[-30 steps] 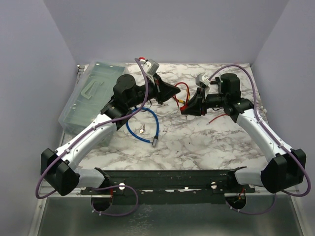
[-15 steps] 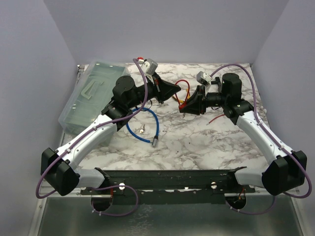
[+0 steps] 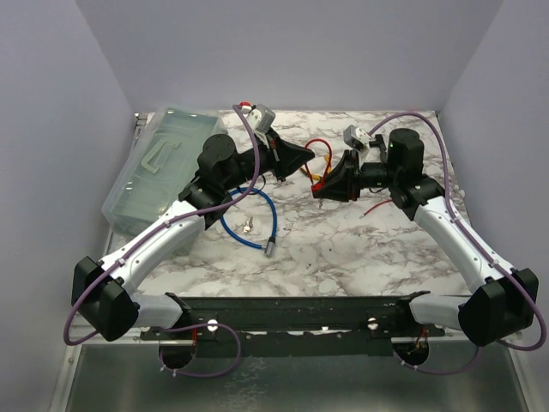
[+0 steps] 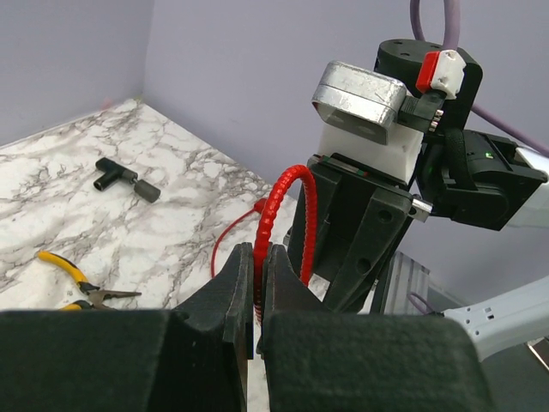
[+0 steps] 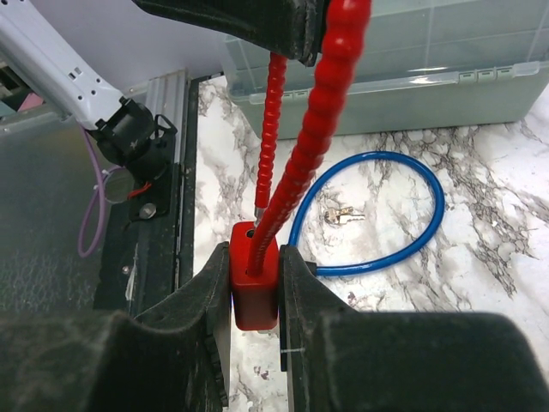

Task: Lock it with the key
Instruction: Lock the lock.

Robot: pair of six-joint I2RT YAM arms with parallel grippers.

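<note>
Marble tabletop (image 3: 343, 249), lilac walls (image 3: 283, 51); left hand (image 4: 255, 262) tight around cable (image 4: 287, 184), right hand (image 5: 255, 266) around lock (image 5: 254, 296).

Bare table (image 3: 343, 257) spreads near centre; the plastic box (image 3: 159, 167) (far left) and blue cable loop (image 3: 274, 215) around keys (image 3: 249, 226) crowd the left.

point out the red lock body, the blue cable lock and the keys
red lock body (image 5: 254, 292), right wrist view, top face
blue cable lock (image 5: 369, 158), right wrist view, top of loop
keys (image 5: 343, 215), right wrist view, middle of bunch
</note>
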